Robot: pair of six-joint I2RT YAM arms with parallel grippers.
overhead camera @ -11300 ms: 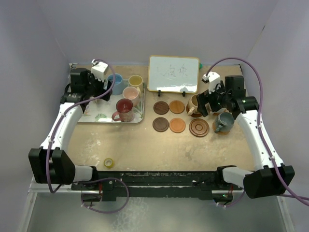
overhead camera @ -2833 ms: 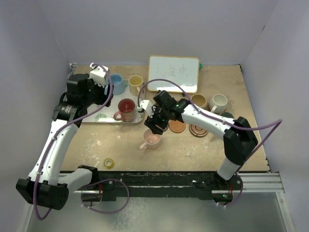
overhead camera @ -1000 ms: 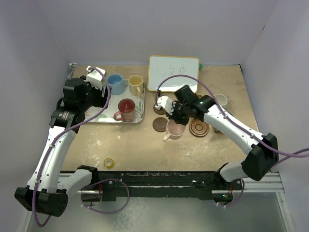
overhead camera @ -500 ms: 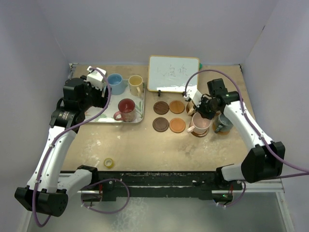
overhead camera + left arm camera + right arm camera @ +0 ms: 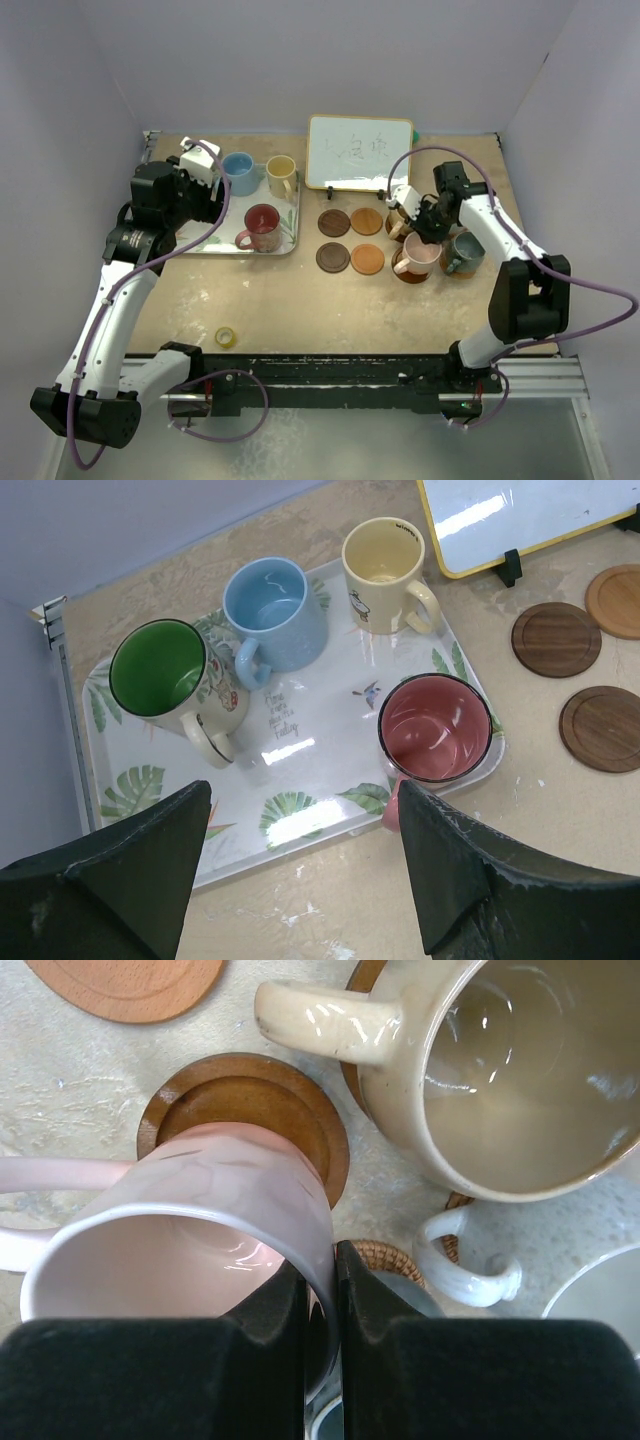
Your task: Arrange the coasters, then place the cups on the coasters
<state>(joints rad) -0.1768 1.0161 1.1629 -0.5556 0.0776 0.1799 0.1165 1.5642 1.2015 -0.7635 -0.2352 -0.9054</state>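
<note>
The right gripper (image 5: 320, 1272) is clenched on the near wall of the pink cup (image 5: 190, 1250), one finger inside the rim and one outside. The cup sits over the ringed wooden coaster (image 5: 250, 1110), toward the right edge of the desk (image 5: 300, 300). It looks tipped and off-centre, with bare coaster showing in front of it and beside it, and I cannot tell whether its base rests flat. Let go like this, it could rock or land half off the disc.

The spot is crowded: the tan cup (image 5: 510, 1070) has its handle just beside the pink one, and the grey cup (image 5: 465, 250) is close by the fingers. A careless withdrawal could nudge either off its coaster, or the inner finger could drag the pink cup along.

The left gripper (image 5: 305, 810) hangs released above the tray (image 5: 300, 750) by the desk's far left corner, where four cups wait.
</note>
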